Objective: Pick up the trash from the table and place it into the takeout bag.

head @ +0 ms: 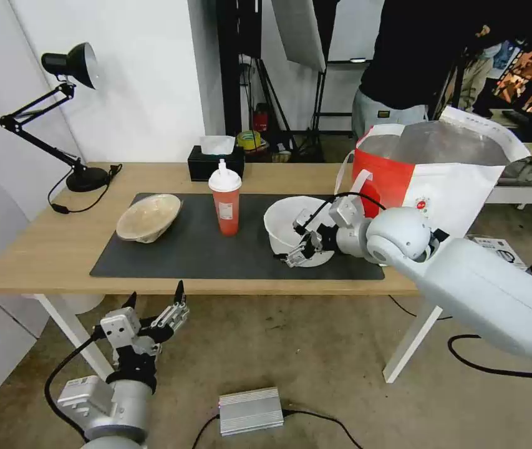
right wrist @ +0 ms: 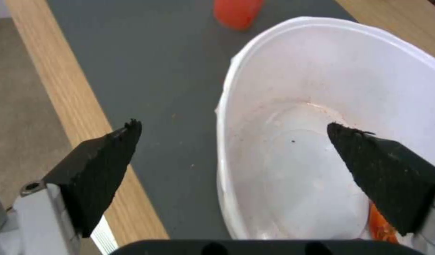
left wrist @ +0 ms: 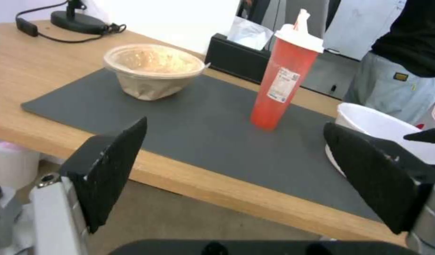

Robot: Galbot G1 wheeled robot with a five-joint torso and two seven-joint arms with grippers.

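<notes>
On the table (head: pixel 41 249) a dark grey mat (head: pixel 216 257) carries the trash: a shallow beige bowl (head: pixel 148 217) (left wrist: pixel 153 71), a red cup (head: pixel 226 201) (left wrist: pixel 283 78) with a white domed lid, and a large white bowl (head: pixel 287 226) (right wrist: pixel 321 106) with red scraps (right wrist: pixel 380 226) inside. My right gripper (head: pixel 300 240) (right wrist: pixel 234 124) is open and straddles the white bowl's near rim, one finger inside, one outside over the mat. In front of the table's front edge, above the height of the table top, my left gripper (head: pixel 156 298) (left wrist: pixel 235 124) is open and holds nothing. The takeout bag (head: pixel 446 181) stands open at the table's right end.
A black tissue box (head: pixel 216 163) (left wrist: pixel 236 56) sits behind the cup, and a black desk lamp (head: pixel 69 68) stands at the back left corner. On the floor lies a silver power brick (head: pixel 251 410) with cables. A person stands behind the bag.
</notes>
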